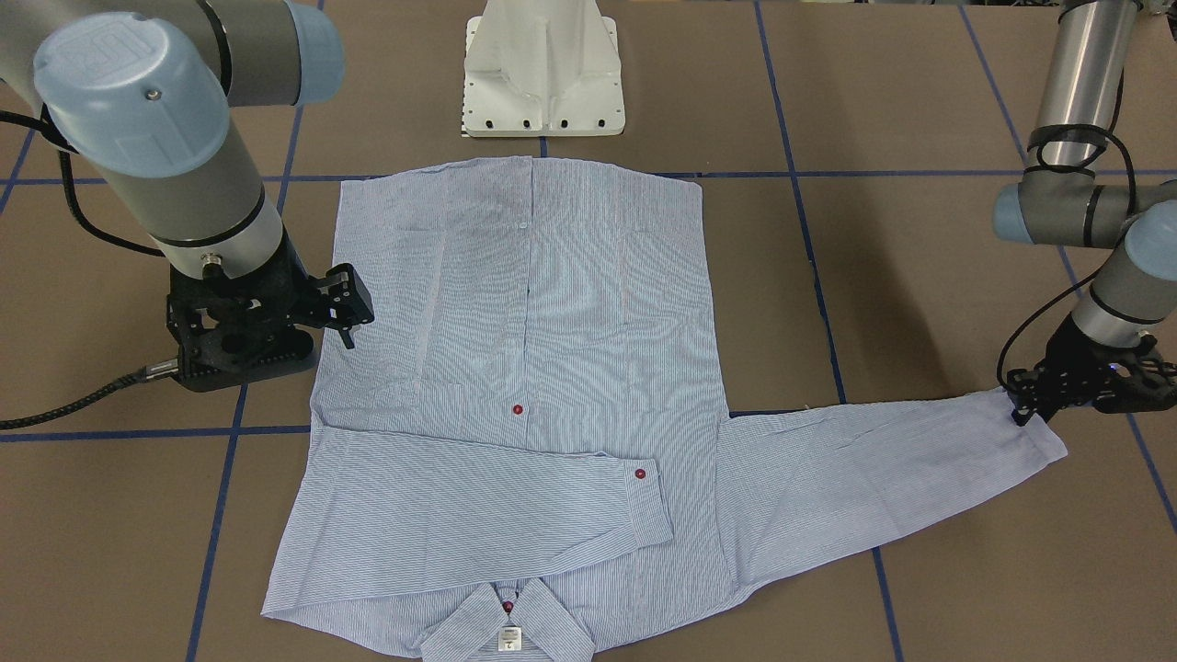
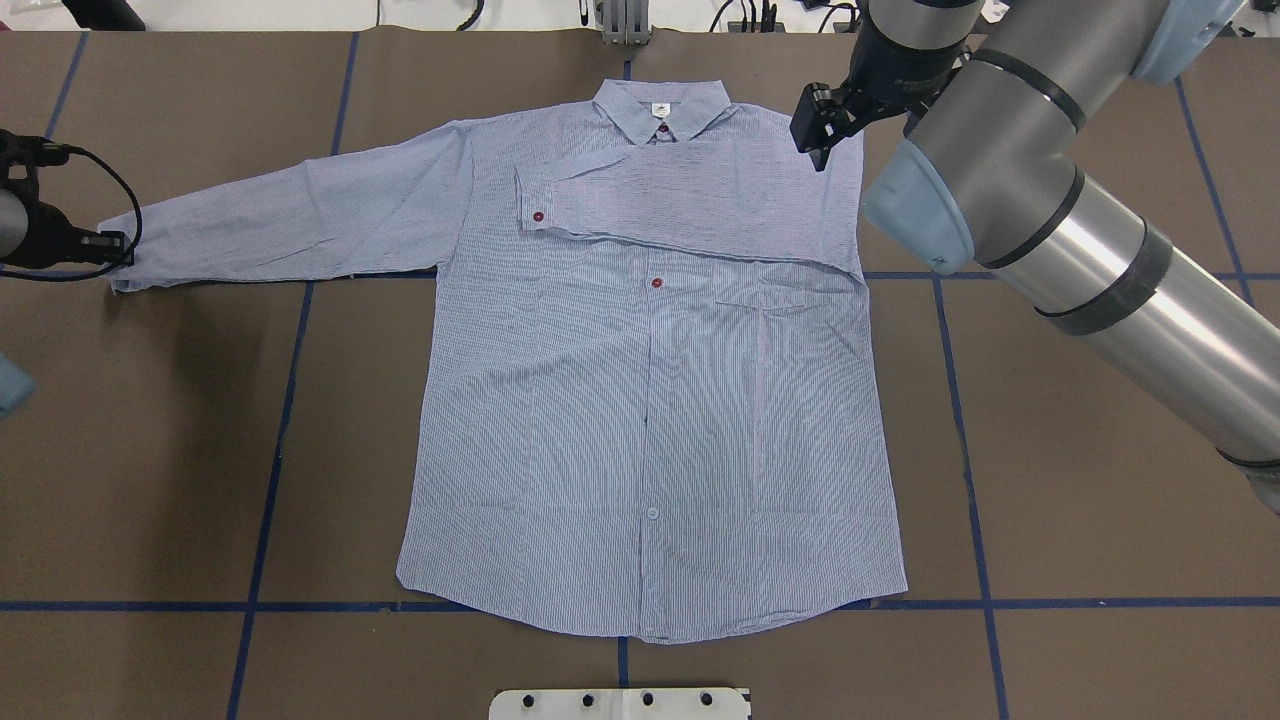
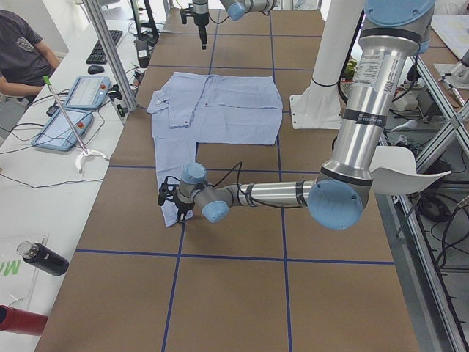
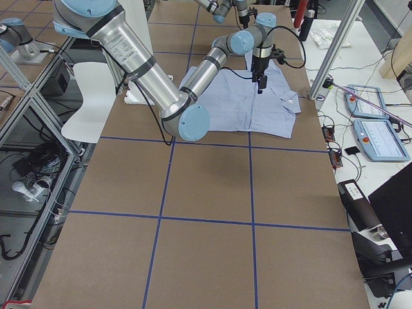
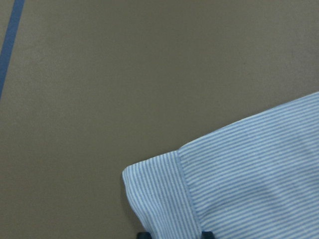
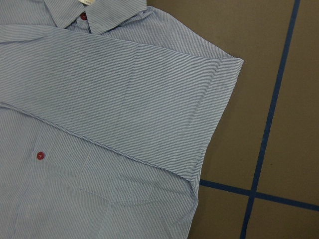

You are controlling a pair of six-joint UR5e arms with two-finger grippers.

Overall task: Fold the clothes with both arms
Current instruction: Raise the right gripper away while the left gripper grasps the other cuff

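Observation:
The light blue striped shirt (image 2: 650, 400) lies flat, front up, collar (image 2: 660, 108) at the table's far side. One sleeve (image 2: 690, 195) is folded across the chest. The other sleeve (image 2: 290, 220) stretches out to my left. My left gripper (image 2: 118, 245) is down at that sleeve's cuff (image 5: 164, 194). In the left wrist view its two fingertips (image 5: 143, 234) stand apart with the flat cuff between them, and it is partly open and closing. My right gripper (image 2: 818, 150) hovers beside the shirt's shoulder over the folded sleeve's outer edge (image 6: 224, 84). It holds nothing and looks open.
The white pedestal base (image 1: 542, 74) stands just behind the shirt's hem. Blue tape lines (image 2: 270, 470) grid the brown table top. In the exterior left view a seated person (image 3: 22, 51), control tablets (image 3: 69, 128) and a dark bottle (image 3: 44, 258) are at a side desk.

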